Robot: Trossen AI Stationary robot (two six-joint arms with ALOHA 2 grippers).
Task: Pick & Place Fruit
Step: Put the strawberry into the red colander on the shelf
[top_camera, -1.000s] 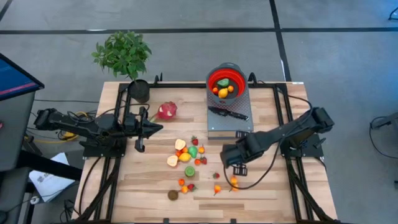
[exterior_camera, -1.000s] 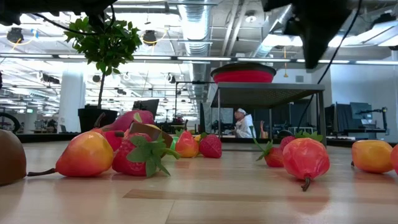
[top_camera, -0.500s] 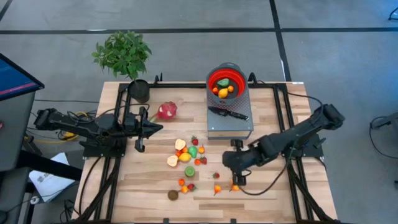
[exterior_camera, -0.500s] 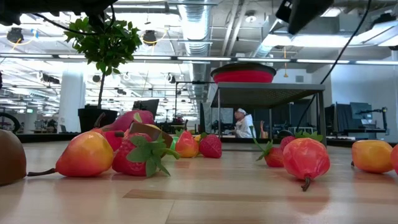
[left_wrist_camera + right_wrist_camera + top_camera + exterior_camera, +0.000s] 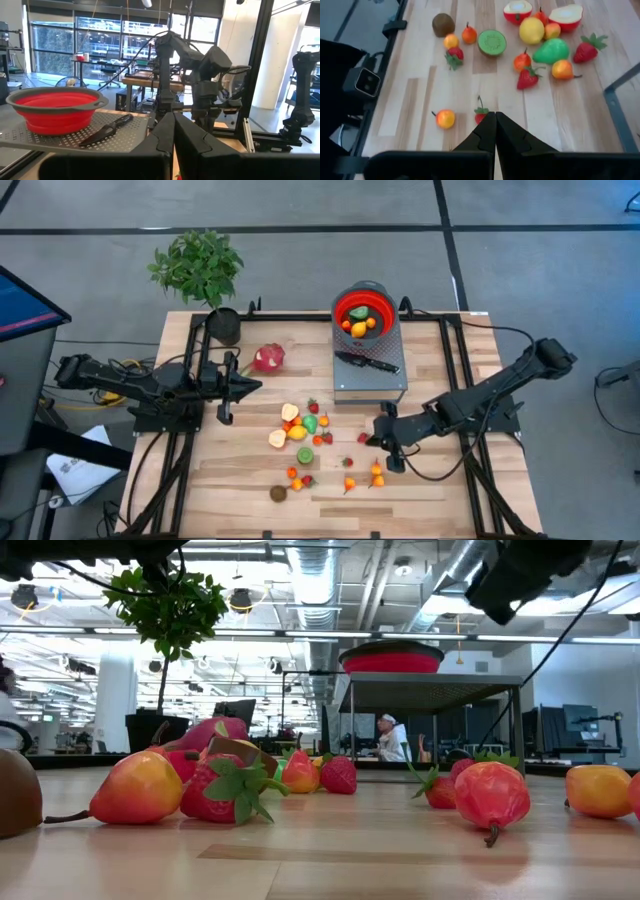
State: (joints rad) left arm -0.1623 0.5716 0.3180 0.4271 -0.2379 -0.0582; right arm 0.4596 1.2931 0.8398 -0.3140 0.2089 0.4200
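Fingers of the right gripper were pinched tight together and held nothing, well above the wooden table. Small red strawberry lay just ahead of them, with a little orange fruit beside it. To grab well, it should open up first, then drop straight over the berry. Left gripper waited shut by the table's left side.

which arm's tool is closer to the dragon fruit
Left. The left tool sits just beside the dragon fruit; the right tool is across the table past the fruit pile.
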